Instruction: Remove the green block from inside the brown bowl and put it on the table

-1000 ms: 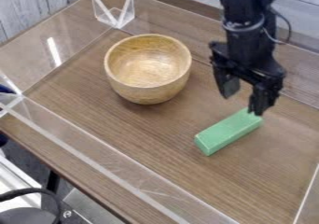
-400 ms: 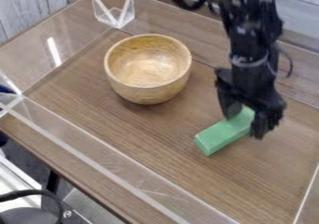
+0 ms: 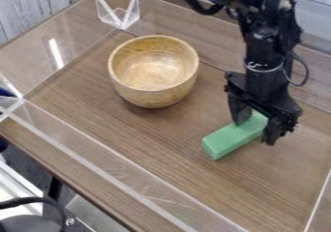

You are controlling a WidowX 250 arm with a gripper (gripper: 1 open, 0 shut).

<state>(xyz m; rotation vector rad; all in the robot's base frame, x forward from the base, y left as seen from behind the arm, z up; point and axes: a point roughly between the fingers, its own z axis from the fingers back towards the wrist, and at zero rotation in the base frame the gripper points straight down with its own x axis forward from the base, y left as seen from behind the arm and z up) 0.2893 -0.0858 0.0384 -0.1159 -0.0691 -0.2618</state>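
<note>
The green block (image 3: 233, 138) lies flat on the table (image 3: 116, 144), right of the empty brown bowl (image 3: 154, 71). It looks rigid, light and smooth; its 2 long sides offer the surest hold. The gripper (image 3: 260, 125) straddles the block's far end, jaws wide. Clear acrylic walls (image 3: 77, 154) edge the wood-grain top.

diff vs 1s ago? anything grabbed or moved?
The gripper has come down over the far end of the green block; its open fingers now straddle that end, where a second ago they hung above it. Nothing has been taken hold of yet. The block lies in the same spot on the table, and the brown bowl is unmoved and empty.
</note>
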